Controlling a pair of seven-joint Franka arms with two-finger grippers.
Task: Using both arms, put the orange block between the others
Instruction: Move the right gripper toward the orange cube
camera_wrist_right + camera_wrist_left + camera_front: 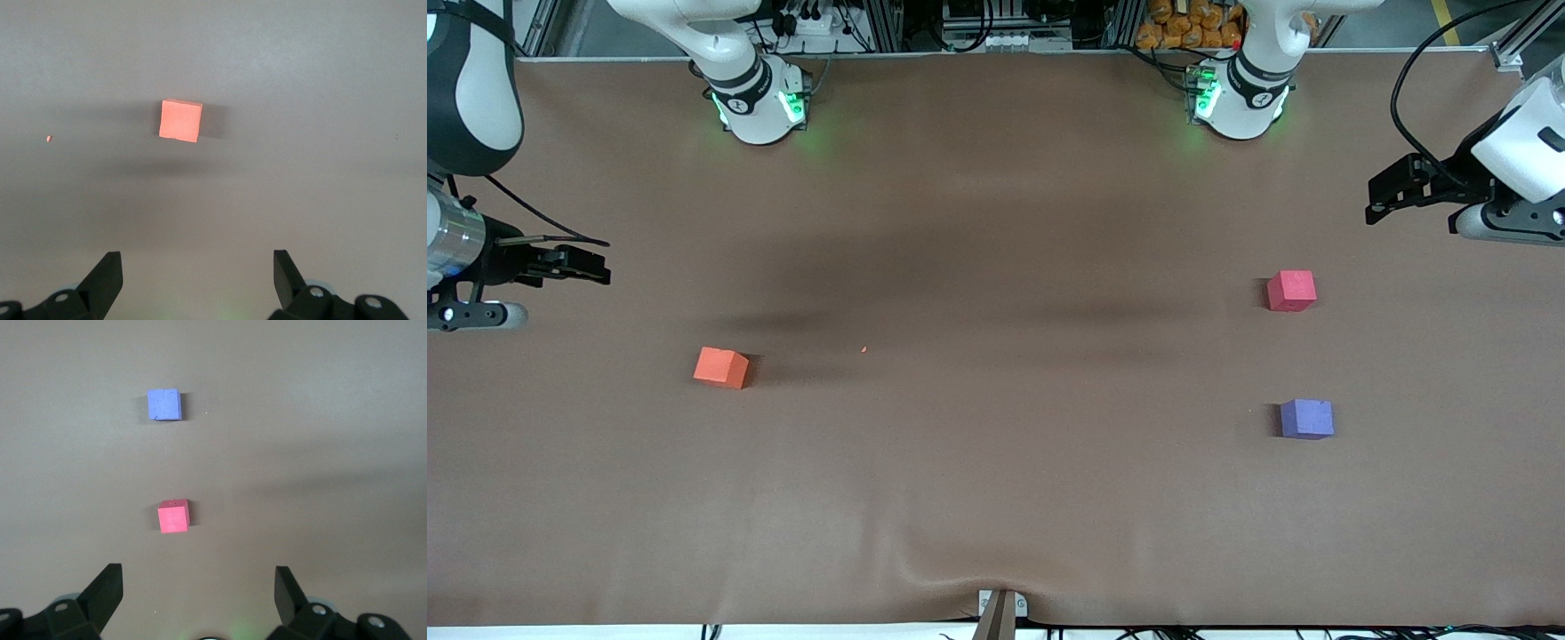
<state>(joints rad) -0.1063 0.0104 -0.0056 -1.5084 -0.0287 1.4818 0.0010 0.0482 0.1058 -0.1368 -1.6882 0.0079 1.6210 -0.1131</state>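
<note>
Left end effector [1376,200]: fingers spread, nothing between them, hanging in the air at the right edge of the front frame, over the left arm's end of the tabletop [996,498]. In the left wrist view both fingertips [110,583] show wide apart at the bottom of the frame, with bare brown cloth between.

Right end effector [600,265]: also spread and empty, at the left edge of the front frame, over the right arm's end of the tabletop. Right wrist view: the same wide gap between fingertips [110,267] low in the frame.

Orange block [721,367]: lower left of centre in the front frame, flat on the tabletop, turned slightly askew. It lies nearer the front camera than the right end effector's spot and is touched by nothing. In the right wrist view it sits above centre.

Red block [1291,291]: right of the front frame, toward the left arm's end. Purple block [1306,419]: just below it in the frame, nearer the camera, with a clear gap between the two. Both are well apart from the orange block.

A tiny orange speck [863,349] lies on the cloth near frame centre.
</note>
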